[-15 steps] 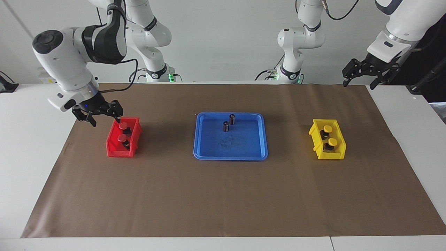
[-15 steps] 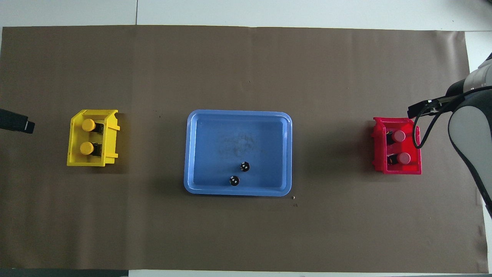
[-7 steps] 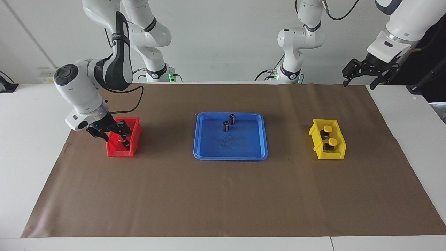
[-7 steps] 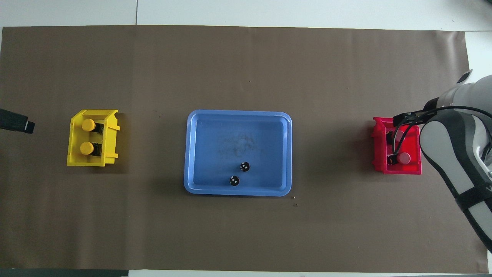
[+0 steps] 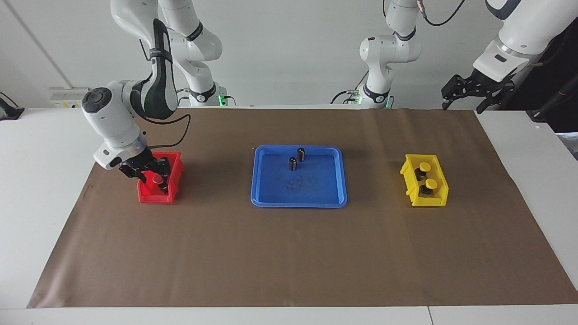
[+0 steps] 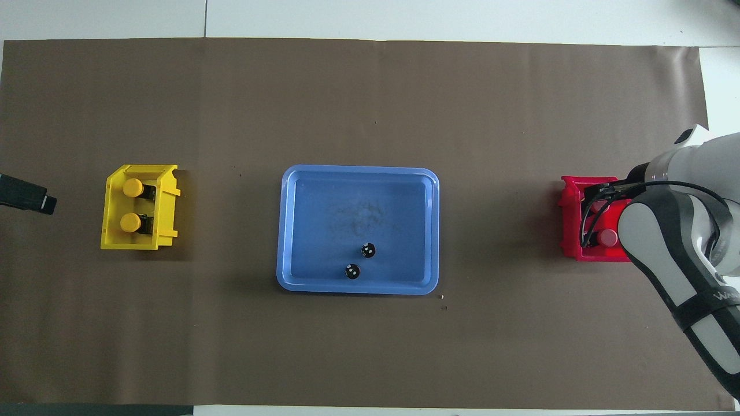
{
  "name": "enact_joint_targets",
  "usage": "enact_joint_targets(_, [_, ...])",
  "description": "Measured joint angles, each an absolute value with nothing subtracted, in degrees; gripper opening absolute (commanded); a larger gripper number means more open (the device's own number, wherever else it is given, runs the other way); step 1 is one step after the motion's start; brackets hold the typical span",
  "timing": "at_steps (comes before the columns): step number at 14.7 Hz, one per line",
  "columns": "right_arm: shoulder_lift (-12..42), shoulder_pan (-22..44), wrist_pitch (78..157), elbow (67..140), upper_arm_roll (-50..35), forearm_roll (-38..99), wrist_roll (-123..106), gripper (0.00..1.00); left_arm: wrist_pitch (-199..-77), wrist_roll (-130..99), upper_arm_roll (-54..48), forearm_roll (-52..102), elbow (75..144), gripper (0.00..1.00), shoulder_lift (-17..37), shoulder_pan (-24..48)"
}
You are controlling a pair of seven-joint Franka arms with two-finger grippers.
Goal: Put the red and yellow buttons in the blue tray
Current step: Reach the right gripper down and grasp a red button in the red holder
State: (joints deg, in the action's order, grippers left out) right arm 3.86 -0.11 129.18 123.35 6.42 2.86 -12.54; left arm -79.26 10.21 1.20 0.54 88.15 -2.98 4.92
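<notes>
Two grippers show. With the blue tray (image 5: 275,198) as landmark: the left gripper (image 5: 465,92) waits raised at its own end, over the surface's left edge, fingers wide and empty. The right gripper (image 5: 151,174) is down inside the red bin (image 5: 146,196), around the nearer red button; its fingers are part open. The other red button (image 5: 157,179) shows. Both yellow buttons (image 5: 426,183) sit in the yellow bin (image 5: 408,178).
</notes>
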Motion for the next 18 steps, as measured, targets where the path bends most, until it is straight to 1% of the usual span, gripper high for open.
enact_joint_targets(7, [3.44,-0.47,130.77,125.13,6.5,2.87,-12.57,0.68,-78.76,1.81,-1.41,0.54,88.17,1.0,-4.23,6.02])
enact_joint_targets(14, [3.44,-0.62,132.94,126.81,6.51,2.87,-12.62,0.68,-78.83,6.1,-1.24,0.54,88.91,1.0,-5.49,5.99])
enact_joint_targets(15, [3.45,-0.67,133.08,127.04,6.51,2.87,-12.72,0.66,-78.84,6.69,-1.07,0.54,88.91,1.0,-5.53,5.92])
enact_joint_targets(16, [3.47,-0.75,133.22,127.26,6.51,2.87,-13.01,0.63,-78.86,6.85,-0.95,0.54,88.91,1.0,-5.53,5.82])
enact_joint_targets(17, [3.57,-0.83,133.51,127.47,6.51,2.87,-13.24,0.57,-78.91,6.65,-0.88,0.54,88.91,1.0,-5.53,5.73])
enact_joint_targets(18, [3.7,-0.88,133.81,127.61,6.51,2.87,-13.42,0.48,-79.03,5.39,-0.87,0.54,88.92,1.0,-5.53,5.74])
